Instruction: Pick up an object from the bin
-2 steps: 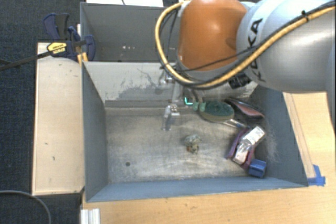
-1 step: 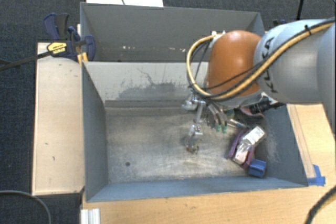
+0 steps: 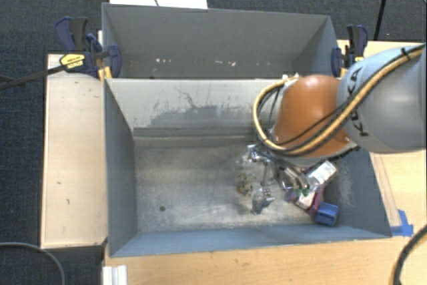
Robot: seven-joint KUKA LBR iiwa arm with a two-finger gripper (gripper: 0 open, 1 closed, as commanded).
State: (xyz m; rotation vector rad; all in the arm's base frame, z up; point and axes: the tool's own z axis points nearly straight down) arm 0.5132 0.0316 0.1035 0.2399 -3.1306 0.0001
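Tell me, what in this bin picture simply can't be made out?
Camera view: the heap at the bin's right side is partly hidden by the arm's orange cover; only a blue block and a white piece are clear.
Camera view: the small brownish thing beside the gripper is too small to identify.
Camera view: whether the gripper holds anything cannot be told amid the clutter.

Grey rounded arm (image 3: 393,107), black KUKA lettering; orange wrist cover (image 3: 308,110); black-yellow cables (image 3: 267,123) looped; silver metal gripper (image 3: 261,200).
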